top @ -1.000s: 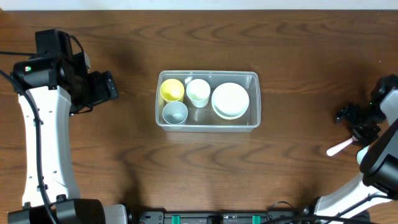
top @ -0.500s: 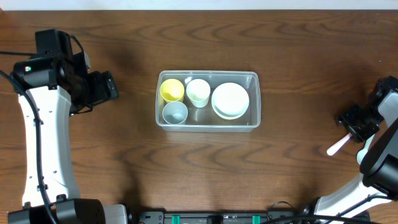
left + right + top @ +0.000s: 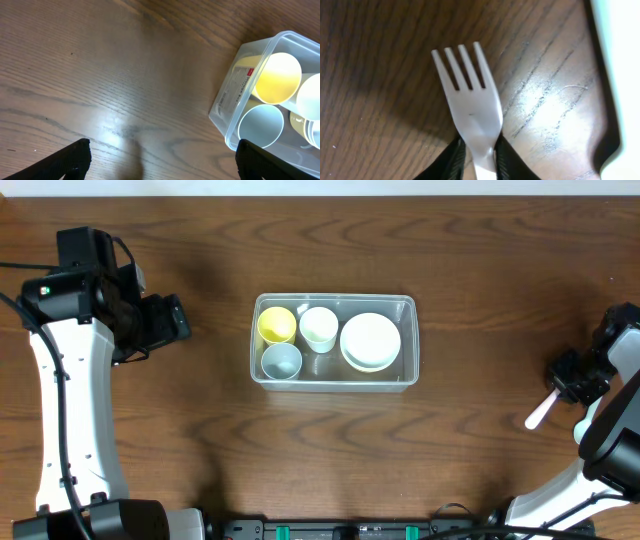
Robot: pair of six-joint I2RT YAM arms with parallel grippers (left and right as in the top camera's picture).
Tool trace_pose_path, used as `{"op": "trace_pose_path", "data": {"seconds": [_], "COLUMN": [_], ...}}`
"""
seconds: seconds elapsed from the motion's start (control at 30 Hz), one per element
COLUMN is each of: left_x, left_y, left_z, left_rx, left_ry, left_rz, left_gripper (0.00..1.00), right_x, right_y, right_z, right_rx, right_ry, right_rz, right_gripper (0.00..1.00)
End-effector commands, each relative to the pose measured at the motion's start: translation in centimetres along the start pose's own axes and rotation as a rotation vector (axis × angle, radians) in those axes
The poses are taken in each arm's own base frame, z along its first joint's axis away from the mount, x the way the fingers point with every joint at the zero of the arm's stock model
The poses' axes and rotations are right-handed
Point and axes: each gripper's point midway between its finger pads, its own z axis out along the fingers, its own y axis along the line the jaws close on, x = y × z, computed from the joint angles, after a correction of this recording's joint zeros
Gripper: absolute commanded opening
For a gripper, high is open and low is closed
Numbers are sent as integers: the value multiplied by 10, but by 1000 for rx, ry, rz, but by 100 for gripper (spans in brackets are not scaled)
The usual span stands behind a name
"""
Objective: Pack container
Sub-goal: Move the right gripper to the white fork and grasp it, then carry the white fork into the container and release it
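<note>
The container [image 3: 409,305], a clear rectangular tub, sits mid-table holding a yellow cup [image 3: 277,325], a white cup [image 3: 318,328], a pale blue cup [image 3: 281,361] and stacked white bowls [image 3: 371,341]. A white plastic fork [image 3: 470,105] lies on the wood at the far right [image 3: 541,414]. My right gripper [image 3: 480,159] is shut on its neck, tines pointing away from the fingers. My left gripper [image 3: 167,162] hangs open over bare wood left of the container [image 3: 225,112], nothing between its fingers.
A white edge [image 3: 615,75] runs along the right side of the right wrist view. The left arm [image 3: 70,380] stands at the table's left side, and the right arm [image 3: 610,430] at the right edge.
My right gripper has closed onto the fork. The left arm and the container have not moved.
</note>
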Motion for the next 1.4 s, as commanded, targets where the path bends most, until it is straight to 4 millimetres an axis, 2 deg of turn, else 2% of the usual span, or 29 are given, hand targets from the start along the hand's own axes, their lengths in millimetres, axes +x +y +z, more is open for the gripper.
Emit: {"op": "trace_pose_path", "data": {"seconds": [0.0, 0.27, 0.37, 0.57, 0.67, 0.73, 0.9, 1.0, 1.07, 1.13, 1.23, 1.37], "left_x": [2, 2, 2, 2, 2, 2, 3, 3, 3, 3, 3, 3], "left_y": [0, 0, 0, 0, 0, 0, 1, 1, 1, 1, 1, 1], "left_z": [1, 1, 1, 1, 1, 1, 1, 1, 1, 1, 1, 1], "left_rx": [7, 7, 7, 7, 7, 7, 6, 6, 6, 6, 6, 6], "left_ry": [11, 10, 11, 11, 10, 11, 14, 13, 13, 14, 14, 13], "left_rz": [-14, -14, -14, -14, -14, -14, -15, -15, -15, -15, -15, -15], "left_gripper": [93, 92, 92, 92, 92, 93, 93, 93, 93, 93, 93, 93], "right_x": [14, 14, 14, 14, 12, 9, 9, 32, 57, 89, 146, 221], "right_y": [-8, -8, -8, 10, 33, 53, 114, 162, 188, 211, 240, 264], "right_z": [15, 15, 15, 8, -14, -39, -132, -203, -240, -265, -280, -273], "right_rx": [28, 28, 27, -63, -156, -223, -352, -438, -485, -521, -568, -602], "right_ry": [56, 56, 55, 63, 52, 23, -193, -386, -482, -553, -594, -571], "right_rz": [6, 6, 6, -6, -66, -124, -399, -668, -837, -1013, -1258, -1541], "right_gripper": [18, 13, 1, 1, 1, 1, 1, 1, 1, 1, 1, 1]}}
